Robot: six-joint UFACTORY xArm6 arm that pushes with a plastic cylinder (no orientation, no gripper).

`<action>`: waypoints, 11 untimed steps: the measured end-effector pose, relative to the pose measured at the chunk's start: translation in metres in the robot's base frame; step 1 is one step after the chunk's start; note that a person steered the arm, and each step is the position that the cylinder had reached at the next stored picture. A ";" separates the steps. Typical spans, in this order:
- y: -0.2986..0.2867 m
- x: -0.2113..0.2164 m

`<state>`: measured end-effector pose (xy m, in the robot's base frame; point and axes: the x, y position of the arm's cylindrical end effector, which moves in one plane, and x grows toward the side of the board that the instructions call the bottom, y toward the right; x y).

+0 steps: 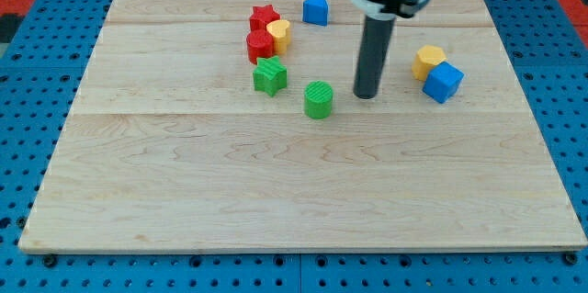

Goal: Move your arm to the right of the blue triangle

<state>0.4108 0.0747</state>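
The blue triangle (pixel 315 8) lies near the view's top, a little right of the board's middle. My tip (pixel 366 95) rests on the board below and to the right of it, well apart from it. The tip stands just right of the green cylinder (pixel 319 99), with a small gap between them. The rod rises straight up to the arm's head at the view's top.
A red star (pixel 264 18), a yellow block (pixel 279 34) and a red block (pixel 259 47) cluster left of the blue triangle, with a green star (pixel 269 75) below them. A yellow block (pixel 427 61) and a blue cube (pixel 443 82) touch at the right. The wooden board (pixel 294 192) lies on a blue pegboard.
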 end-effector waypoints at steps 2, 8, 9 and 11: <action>-0.071 0.036; 0.030 -0.111; 0.039 -0.112; 0.071 -0.114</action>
